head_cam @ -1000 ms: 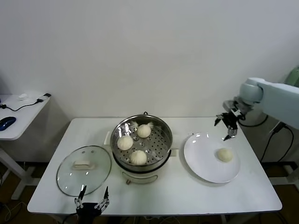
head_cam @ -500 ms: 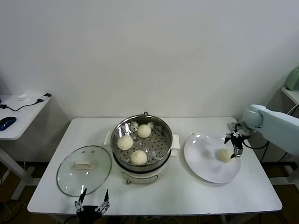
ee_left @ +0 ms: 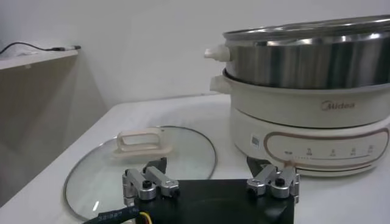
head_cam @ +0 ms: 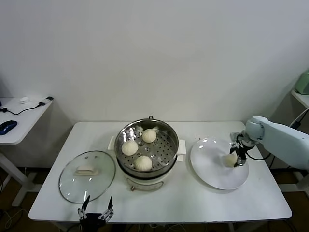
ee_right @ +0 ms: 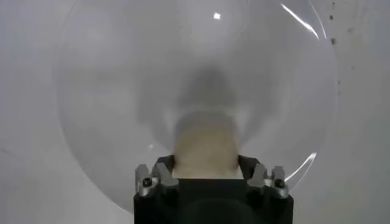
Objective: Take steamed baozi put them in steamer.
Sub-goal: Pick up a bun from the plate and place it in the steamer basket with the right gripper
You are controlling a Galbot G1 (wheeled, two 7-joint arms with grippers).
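The right hand is down on the white plate, its fingers set either side of the last baozi, right against its flanks. Whether they are actually squeezing it or only bracketing it, I cannot tell. That bun sits on the plate's far-right part, dome up; being round, it has no long axis to speak of. The plate lies flat on the counter, just right of the steamer.

Three more buns rest inside the steamer on its perforated tray, all dome up, spread in a loose triangle.

The left hand waits at the counter's near edge, fingers apart, just in front of the glass lid, which lies flat with its handle up, left of the steamer.
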